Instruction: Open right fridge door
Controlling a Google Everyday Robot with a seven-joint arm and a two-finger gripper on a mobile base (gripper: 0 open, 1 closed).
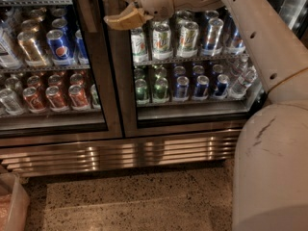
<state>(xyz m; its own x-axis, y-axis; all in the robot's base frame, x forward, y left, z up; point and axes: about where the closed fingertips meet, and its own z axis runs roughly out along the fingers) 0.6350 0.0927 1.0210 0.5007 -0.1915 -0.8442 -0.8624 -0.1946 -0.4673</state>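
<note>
The right fridge door (117, 95) is a glass panel in a steel frame. It stands shut, with green, silver and blue cans showing behind the glass. My gripper (122, 17), tan at its tip, is at the top of the view. It reaches left across the glass to the door's left steel stile, right by the seam with the other door. My white arm (250, 28) comes down from it along the right side. The door's handle is hard to make out behind the gripper.
The left fridge door (91, 95) is shut, with Pepsi and red cans behind it. A ribbed steel grille (120, 153) runs below both doors. My white base (269, 167) fills the lower right. A plastic bin (9, 206) stands on the speckled floor (134, 201) at the lower left.
</note>
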